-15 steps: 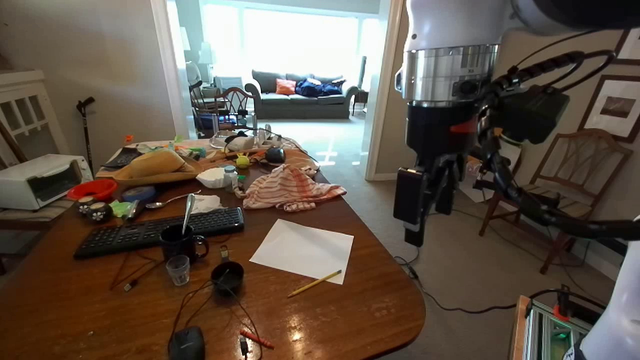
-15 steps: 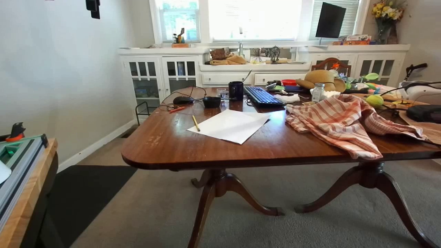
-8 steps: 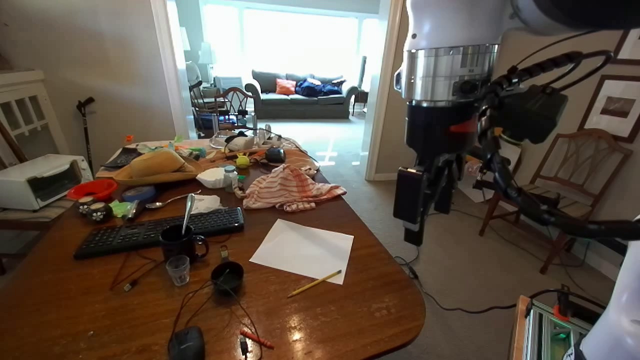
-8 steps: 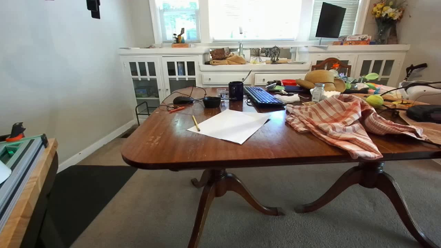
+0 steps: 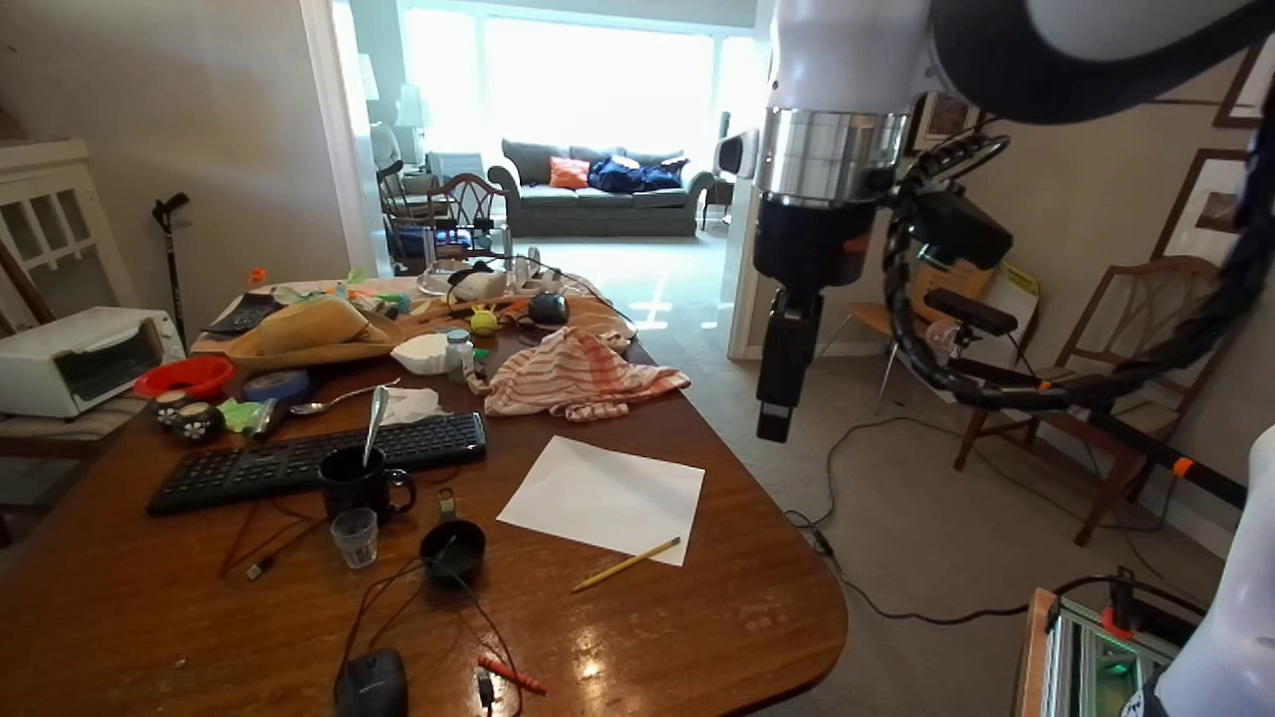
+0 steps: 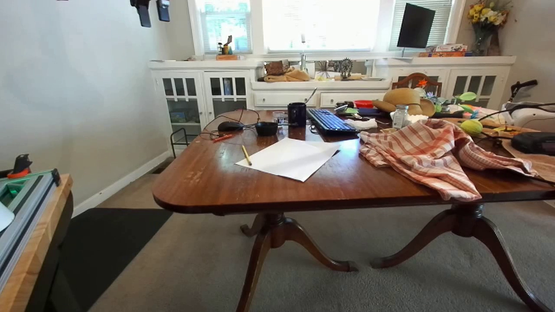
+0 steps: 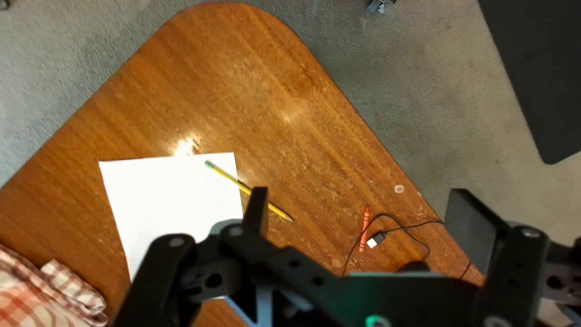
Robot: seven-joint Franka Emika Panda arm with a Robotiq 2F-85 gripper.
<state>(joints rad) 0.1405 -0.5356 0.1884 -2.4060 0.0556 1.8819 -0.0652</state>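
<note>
Hanging over the table (image 7: 254,91) in the wrist view, the gripper (image 7: 358,195) holds nothing: its fingers stand wide apart, and through the gap a crayon (image 7: 365,225) and a plug (image 7: 376,240) show well below, untouched. Near eight o'clock from that view's middle lies the paper (image 7: 172,200); the pencil (image 7: 230,177) rests its eraser end on it while the tip sits on the wood, aimed at four o'clock, the two probably paired for writing. In an exterior view the gripper is edge-on, one finger masking the other, at two o'clock from the paper and touching nothing; the glass (image 5: 356,540) stands at six o'clock from the mug (image 5: 351,488) and the black cup (image 5: 453,560) at four, seemingly grouped as vessels, and a metal handle (image 5: 375,426) leans just past twelve in the mug, propped by its rim. In an exterior view the fingertips (image 6: 145,20) show between ten and eleven o'clock, a gap between them, agreeing with the empty spread; at three o'clock the cloth (image 6: 425,149) lies bunched, its weight presumably holding the corner that reaches the table's edge.
</note>
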